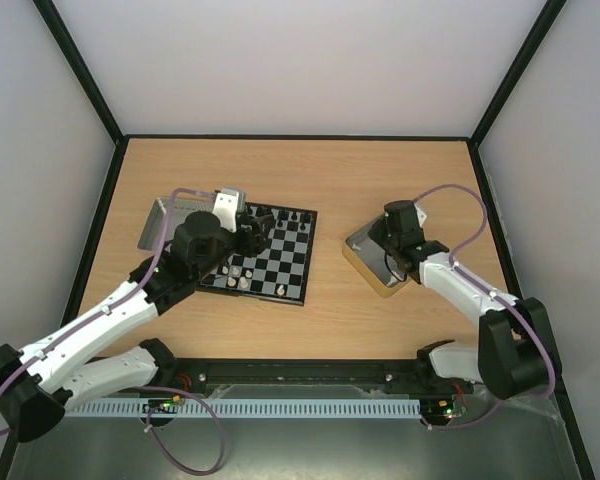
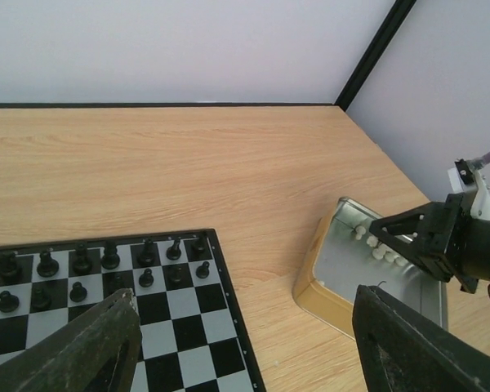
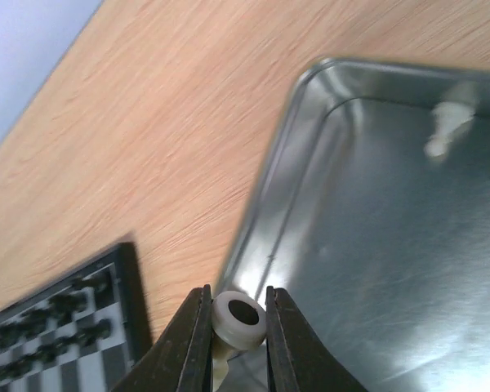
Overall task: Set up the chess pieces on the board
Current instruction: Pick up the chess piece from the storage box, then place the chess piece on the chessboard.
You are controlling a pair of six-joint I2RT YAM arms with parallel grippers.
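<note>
Chess piece [image 3: 240, 320], white, is sitting clamped base-out in the right gripper [image 3: 238, 306] above a corner of the gold-sided tin [image 2: 320, 287]; more white pieces [image 2: 380, 251] are lying inside it; left gripper [image 2: 245, 298] is hovering, jaws apart, over the board [image 1: 280, 265] carrying black pieces [image 2: 106, 257].

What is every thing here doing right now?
Left tool: open, above the board.
Right tool: shut on a white piece, at the tin.
Tin: open, more white pieces lying inside.
Black pieces: standing on the board's far rows.
Board: lying flat, partly set up.
</note>
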